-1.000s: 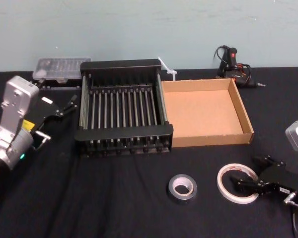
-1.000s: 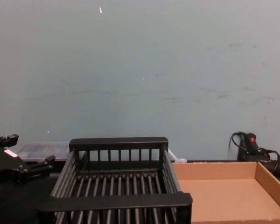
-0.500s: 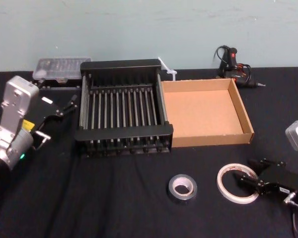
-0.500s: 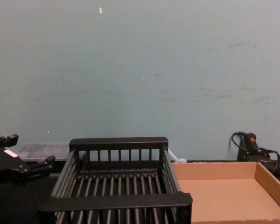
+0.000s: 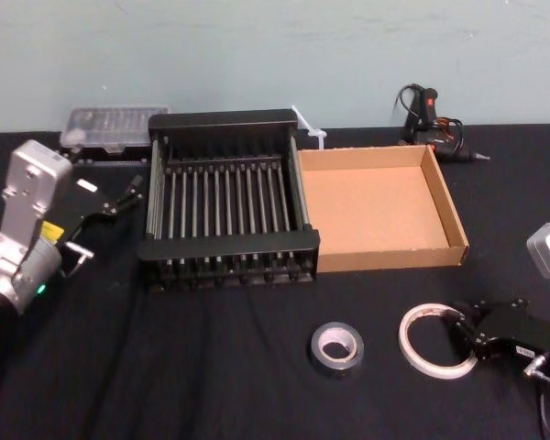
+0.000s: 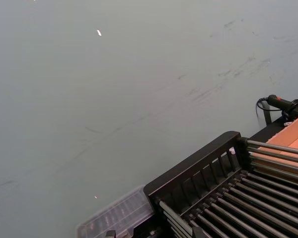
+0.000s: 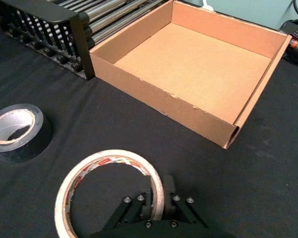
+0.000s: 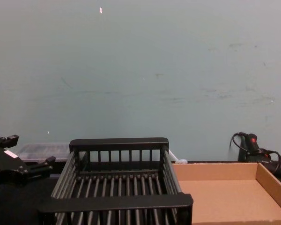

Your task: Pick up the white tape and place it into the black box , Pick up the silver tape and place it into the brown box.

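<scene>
The white tape (image 5: 411, 328) lies flat on the black cloth at the front right. My right gripper (image 5: 463, 328) comes in from the right, shut on the ring's right wall, one finger inside and one outside. In the right wrist view the white tape (image 7: 69, 186) has its wall pinched by my right gripper (image 7: 158, 192). The silver tape (image 5: 337, 363) (image 7: 27, 148) lies flat just left of it. Behind stand the black box (image 5: 229, 247) (image 8: 117, 202) and, to its right, the brown box (image 5: 390, 258) (image 7: 188, 59). My left gripper (image 5: 108, 218) hangs open left of the black box.
A clear plastic case (image 5: 110, 124) sits left of the black box at the back left. A black glue gun with cables (image 5: 431, 115) lies behind the brown box. The black cloth (image 5: 211, 367) covers the table front.
My right gripper's fingers have closed from wide apart onto the white tape's right wall. The left arm and both boxes have stayed put.
</scene>
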Robot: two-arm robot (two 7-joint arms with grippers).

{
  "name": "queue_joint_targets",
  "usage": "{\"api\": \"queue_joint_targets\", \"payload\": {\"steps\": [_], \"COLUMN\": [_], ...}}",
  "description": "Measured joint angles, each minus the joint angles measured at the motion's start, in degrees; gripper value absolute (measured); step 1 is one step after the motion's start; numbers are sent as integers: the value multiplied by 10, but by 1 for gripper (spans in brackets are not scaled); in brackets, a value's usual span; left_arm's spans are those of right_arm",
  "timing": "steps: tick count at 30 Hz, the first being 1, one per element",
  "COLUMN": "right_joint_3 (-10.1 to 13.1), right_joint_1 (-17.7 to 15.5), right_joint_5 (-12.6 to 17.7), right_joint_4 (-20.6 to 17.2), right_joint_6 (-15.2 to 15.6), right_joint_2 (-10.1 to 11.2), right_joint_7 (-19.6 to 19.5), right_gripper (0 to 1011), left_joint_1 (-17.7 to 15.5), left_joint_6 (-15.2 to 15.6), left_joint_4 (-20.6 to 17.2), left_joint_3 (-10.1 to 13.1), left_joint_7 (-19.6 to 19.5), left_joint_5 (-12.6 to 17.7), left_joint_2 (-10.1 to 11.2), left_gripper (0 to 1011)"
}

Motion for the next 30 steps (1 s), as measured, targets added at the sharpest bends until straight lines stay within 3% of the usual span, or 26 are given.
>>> {"api": "queue_joint_targets", "payload": {"steps": [4,30], "right_joint_3": [0,4], "right_joint_1": [0,-3], "right_joint_5": [0,7], "right_joint_4": [0,-9], "right_joint_6": [0,-10], "right_joint_2": [0,4], "right_joint_7": [0,8], "right_gripper": [98,95], "left_joint_1": [0,0], "left_joint_6": [0,0], "left_joint_4": [0,0], "left_joint_3": [0,0], "left_joint_7": [0,0], "left_joint_5": [0,0], "left_joint_2": [0,0], "left_gripper": [1001,1001]}}
